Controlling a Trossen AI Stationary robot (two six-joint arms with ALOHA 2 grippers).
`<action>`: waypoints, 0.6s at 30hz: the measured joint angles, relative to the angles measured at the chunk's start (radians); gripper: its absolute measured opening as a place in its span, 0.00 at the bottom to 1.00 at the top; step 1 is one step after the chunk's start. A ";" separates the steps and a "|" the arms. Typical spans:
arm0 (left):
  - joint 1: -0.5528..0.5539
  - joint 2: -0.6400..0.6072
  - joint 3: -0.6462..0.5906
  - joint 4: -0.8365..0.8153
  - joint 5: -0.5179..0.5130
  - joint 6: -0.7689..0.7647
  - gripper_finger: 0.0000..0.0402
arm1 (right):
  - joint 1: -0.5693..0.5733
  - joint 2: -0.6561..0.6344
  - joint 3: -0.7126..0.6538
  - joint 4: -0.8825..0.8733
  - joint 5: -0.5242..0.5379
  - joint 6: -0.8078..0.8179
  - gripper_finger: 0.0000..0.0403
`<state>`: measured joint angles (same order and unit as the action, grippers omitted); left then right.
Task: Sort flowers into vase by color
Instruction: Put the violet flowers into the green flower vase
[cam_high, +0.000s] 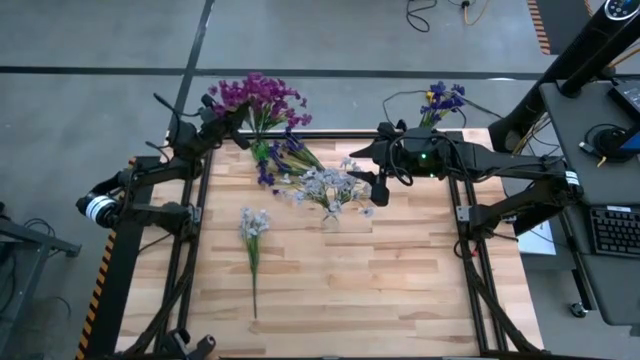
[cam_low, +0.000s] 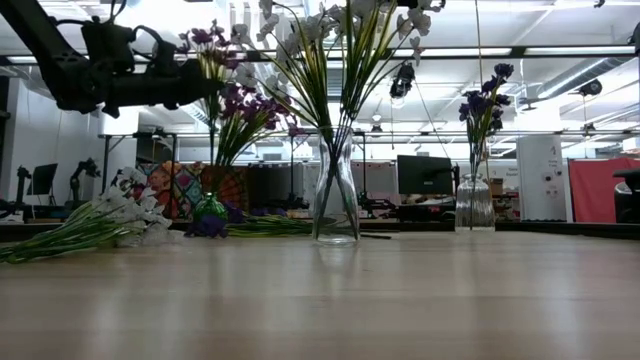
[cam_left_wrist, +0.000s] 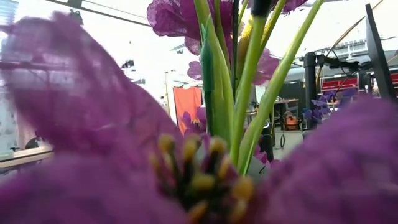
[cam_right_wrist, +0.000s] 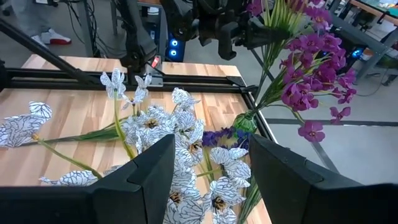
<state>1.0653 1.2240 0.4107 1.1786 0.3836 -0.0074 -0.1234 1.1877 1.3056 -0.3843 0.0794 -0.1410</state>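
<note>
Left gripper (cam_high: 240, 113) closed among magenta-purple flowers (cam_high: 258, 98) at table's (cam_high: 400, 290) far-left edge. One pale white-lavender spray (cam_high: 253, 228) lying flat. White bunch upright in clear glass vase (cam_low: 335, 190). Right gripper (cam_high: 379, 187) beside it, fingers apart, empty.

Wooden slatted table (cam_high: 400, 290) inside black metal frame (cam_high: 112, 262). Keyboard (cam_high: 612, 230) on grey desk at 3 o'clock. Yellow-black hazard tape (cam_high: 542, 25) on floor at 1 o'clock. Monitor (cam_low: 424, 174) in room beyond.
</note>
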 joint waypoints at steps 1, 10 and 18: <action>0.002 0.000 -0.001 -0.004 0.000 0.001 0.01 | 0.000 0.000 0.000 0.000 0.000 0.000 0.49; 0.006 0.015 -0.002 -0.043 -0.001 0.021 0.01 | 0.000 0.000 0.000 0.000 0.000 0.003 0.49; 0.006 0.016 -0.002 -0.042 -0.002 0.021 0.01 | 0.000 0.000 0.000 0.000 0.000 0.003 0.49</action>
<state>1.0718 1.2400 0.4091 1.1362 0.3813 0.0135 -0.1234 1.1877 1.3056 -0.3840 0.0795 -0.1377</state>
